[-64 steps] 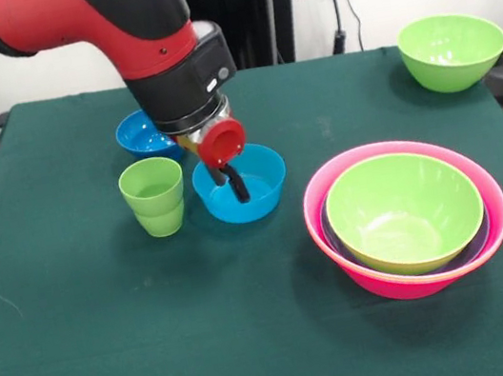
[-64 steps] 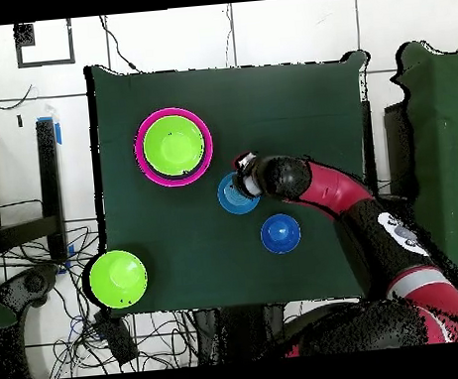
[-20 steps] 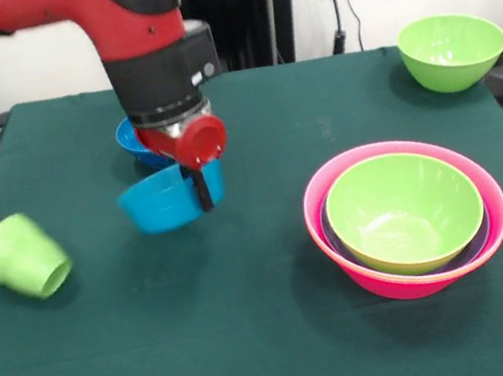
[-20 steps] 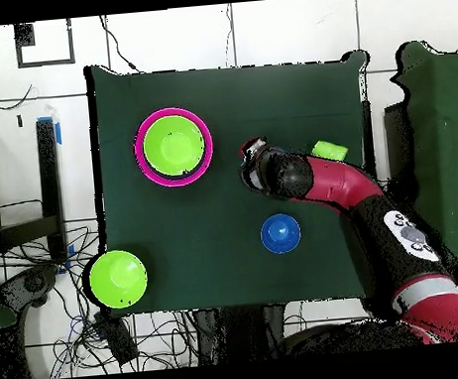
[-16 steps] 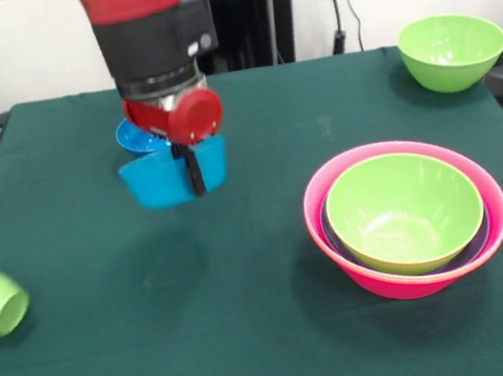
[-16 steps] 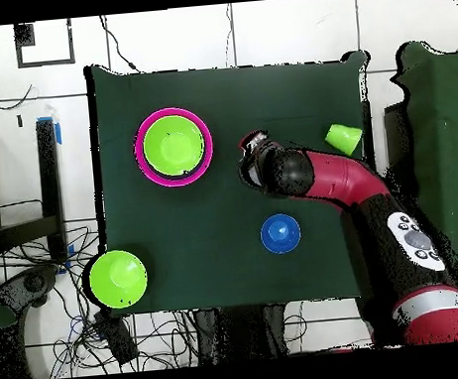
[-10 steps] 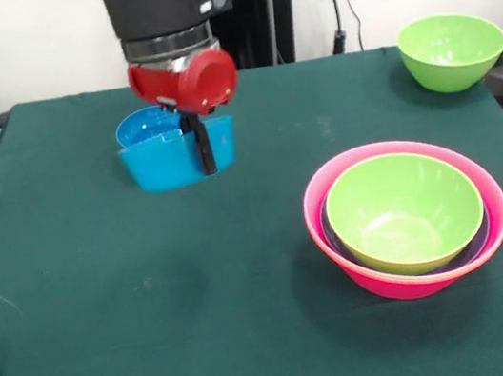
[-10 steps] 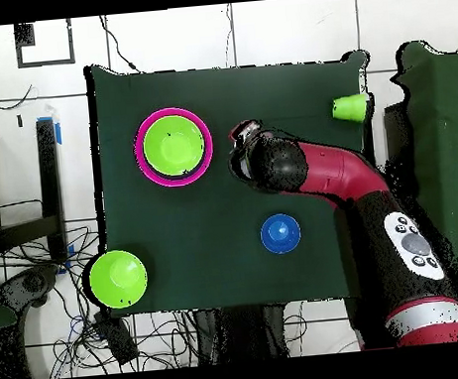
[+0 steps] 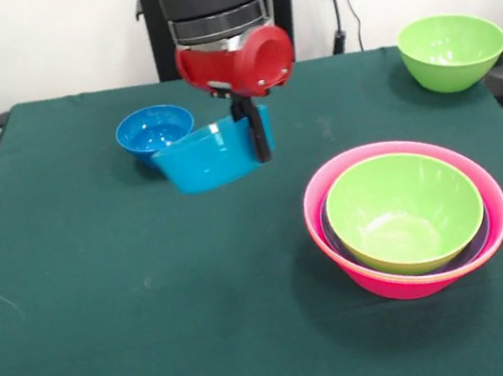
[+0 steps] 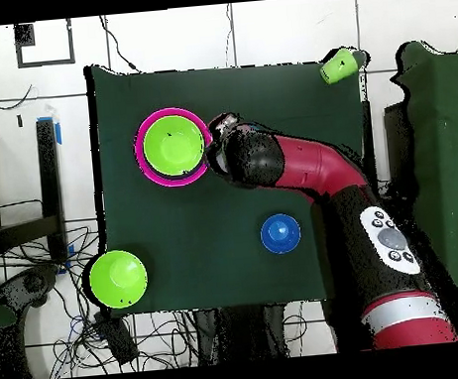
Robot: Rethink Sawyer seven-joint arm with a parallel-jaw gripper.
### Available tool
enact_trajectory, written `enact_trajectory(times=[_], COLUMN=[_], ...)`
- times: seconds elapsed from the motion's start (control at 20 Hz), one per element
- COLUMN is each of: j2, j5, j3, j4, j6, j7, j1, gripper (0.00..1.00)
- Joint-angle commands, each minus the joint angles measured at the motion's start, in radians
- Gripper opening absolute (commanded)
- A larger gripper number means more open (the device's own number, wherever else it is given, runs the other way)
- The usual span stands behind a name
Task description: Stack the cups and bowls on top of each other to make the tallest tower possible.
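end effector (image 9: 255, 134): clamped on rim of light-blue bowl (image 9: 208, 157), held tilted above the table (image 9: 109, 318) | tower (image 9: 406, 215): green bowl nested in big pink bowl, just beside | dark-blue bowl (image 9: 155, 130): near table's far edge | green bowl (image 9: 452, 48): table corner | light-green cup (image 10: 338, 65): on its side at table corner

gripper (image 9: 257, 134) carried blue bowl (image 9: 208, 157) toward tower (image 9: 405, 216).
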Motion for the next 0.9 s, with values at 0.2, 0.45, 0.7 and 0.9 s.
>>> enact_trajectory(times=[0.2, 0.45, 0.7, 0.9], j2=[0.105, 0.149, 0.177, 0.183], j5=[0.107, 0.167, 0.227, 0.278], j3=[-0.004, -0.009, -0.017, -0.016], j4=[0.040, 0.010, -0.004, -0.001], j6=[-0.091, -0.142, -0.191, -0.223], j7=[0.189, 0.202, 0.214, 0.221], j1=[0.083, 0.117, 0.151, 0.174], gripper=[0.00, 0.00, 0.00, 0.00])
